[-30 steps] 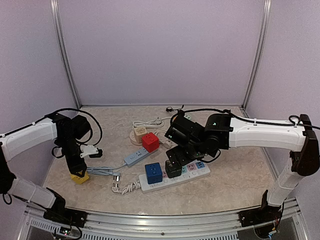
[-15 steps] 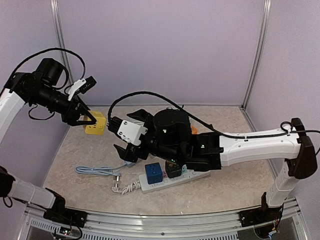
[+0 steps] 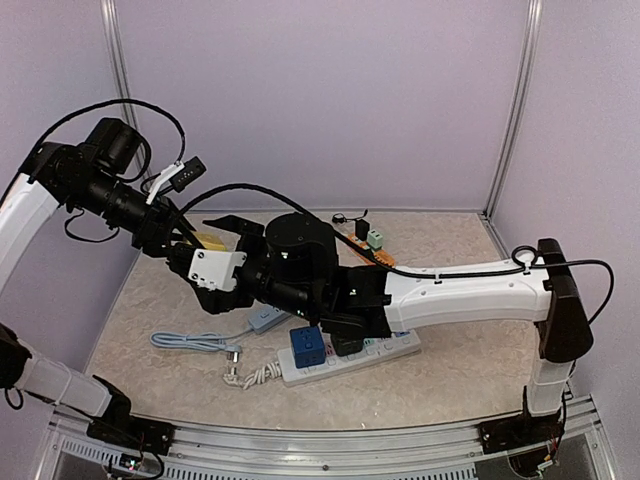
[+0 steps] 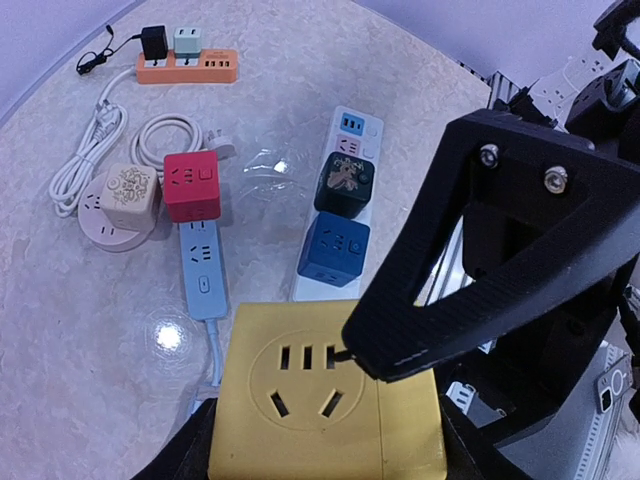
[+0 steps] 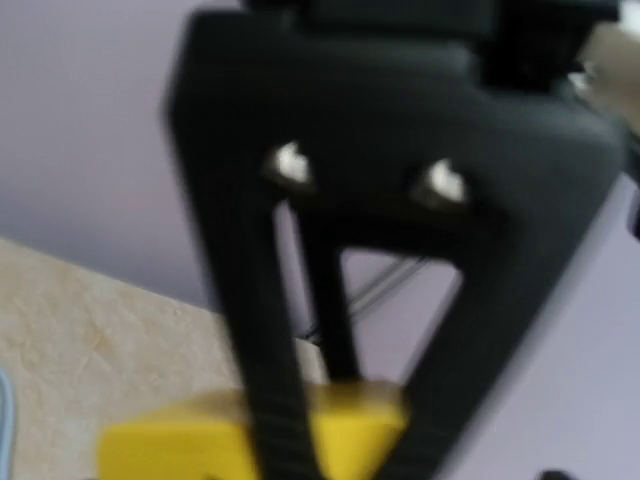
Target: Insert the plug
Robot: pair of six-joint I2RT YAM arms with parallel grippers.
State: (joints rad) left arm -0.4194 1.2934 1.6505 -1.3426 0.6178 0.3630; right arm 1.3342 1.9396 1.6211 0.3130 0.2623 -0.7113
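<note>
Since half a second ago the right gripper (image 3: 200,262) has swung further left and up to the yellow cube (image 3: 212,241), which has hardly moved.

From the top, the left gripper (image 3: 188,238) holds the cube in the air over the left rear of the table (image 3: 460,360). The right gripper's jaws are spread wide, with its upper finger lying over the cube. A white strip (image 3: 395,348) carrying a blue cube (image 3: 307,346) lies on the table in front.

At the left wrist, the yellow cube (image 4: 300,410) sits clamped between the left fingers (image 4: 195,455), socket face up. One right finger (image 4: 490,250) has its tip over that face. A red cube (image 4: 192,185) stands on the table beyond.

At the right wrist everything is blurred. A black finger frame (image 5: 260,300) stands in front of the yellow cube (image 5: 180,440), and I cannot tell whose it is.
</note>
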